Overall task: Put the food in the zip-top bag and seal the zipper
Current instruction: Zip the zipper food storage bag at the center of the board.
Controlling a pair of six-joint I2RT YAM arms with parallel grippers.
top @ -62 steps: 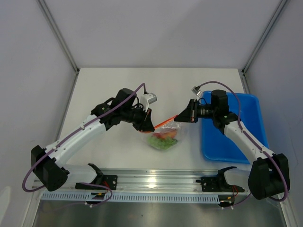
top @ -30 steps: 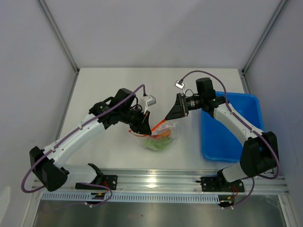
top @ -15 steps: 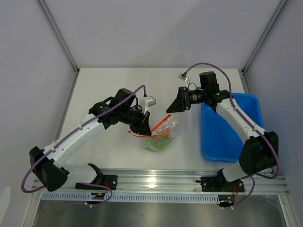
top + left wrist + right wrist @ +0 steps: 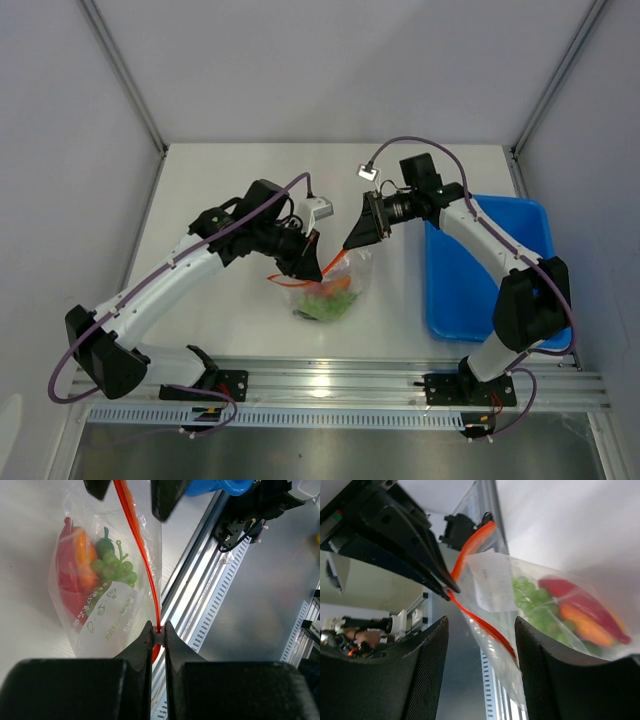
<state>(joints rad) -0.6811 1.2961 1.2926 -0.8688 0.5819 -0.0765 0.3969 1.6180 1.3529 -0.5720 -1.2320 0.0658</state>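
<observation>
From above, the food (image 4: 322, 297) in the bag (image 4: 352, 272) is too small to tell apart, just green and orange bits, and the left gripper (image 4: 311, 269) covers a middle part of the orange strip (image 4: 335, 262). The right arm (image 4: 490, 245) hides part of the blue tray (image 4: 465, 300). In the left wrist view the top edge cuts off the bag's mouth and the fingers (image 4: 167, 497) of the right gripper (image 4: 129, 509). In the right wrist view the food is blurry, the words on the label (image 4: 490, 587) cannot be read, and the bag runs off the right edge.
</observation>
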